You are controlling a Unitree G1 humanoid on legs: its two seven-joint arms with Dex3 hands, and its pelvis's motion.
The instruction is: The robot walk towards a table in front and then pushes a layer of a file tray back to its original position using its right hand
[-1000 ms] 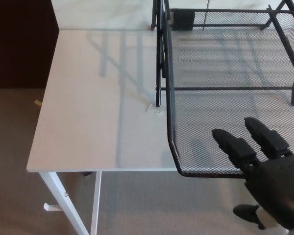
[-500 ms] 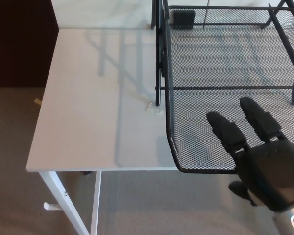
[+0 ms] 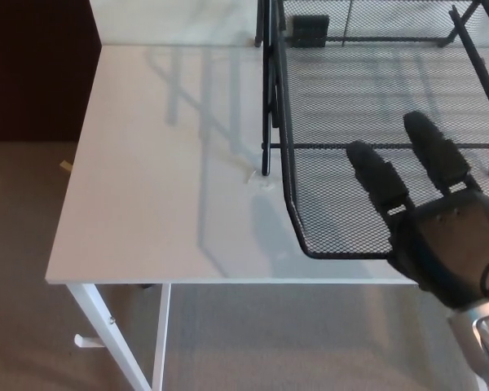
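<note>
A black wire-mesh file tray [image 3: 375,106] stands on the white table [image 3: 163,163] at the right. Its pulled-out mesh layer [image 3: 334,220] sticks out toward the table's front edge, its front rim lying just inside that edge. My right hand [image 3: 432,220] is open, fingers spread and pointing away from me. Its palm sits against the layer's front rim and its two fingers lie over the mesh. The thumb is hidden. My left hand does not show.
A dark cabinet [image 3: 33,65] stands at the far left beside the table. Beige carpet [image 3: 33,326] lies below. White table legs [image 3: 106,334] show under the front left corner. A small scrap [image 3: 257,179] lies on the tabletop next to the tray's upright.
My right hand has moved forward and up, and the mesh layer has slid back with it: its front rim overhung the table edge and now lies inside it.
</note>
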